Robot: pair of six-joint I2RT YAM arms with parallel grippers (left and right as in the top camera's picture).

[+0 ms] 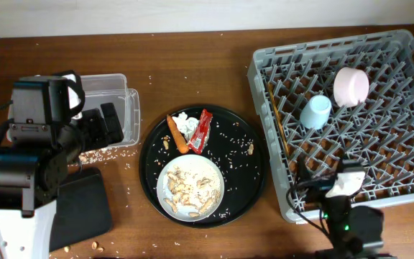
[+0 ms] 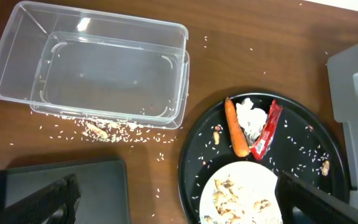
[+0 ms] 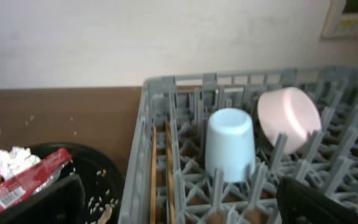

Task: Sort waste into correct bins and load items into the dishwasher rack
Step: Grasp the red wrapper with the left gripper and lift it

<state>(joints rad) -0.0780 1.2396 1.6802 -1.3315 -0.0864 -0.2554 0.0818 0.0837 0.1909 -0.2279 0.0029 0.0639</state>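
A red wrapper [image 1: 202,131], a white tissue [image 1: 186,123] and a carrot piece [image 1: 177,135] lie at the back of the round black tray [image 1: 246,180]. The grey-white plate [image 1: 190,188] at its front holds peanuts [image 1: 185,185]. The clear tub [image 2: 98,68] and the black bin [image 1: 81,208] are empty. The rack [image 1: 408,137] holds the pink bowl [image 1: 351,85], the blue cup [image 1: 315,111] and the chopsticks [image 1: 277,122]. My left gripper [image 2: 179,208] is open and empty high above the table. My right gripper [image 3: 185,205] is open and empty over the rack's front left corner.
Rice grains and a few peanuts [image 2: 98,129] are scattered on the wooden table in front of the tub. More rice and peanuts lie loose on the tray [image 2: 325,167]. A wall runs behind the table.
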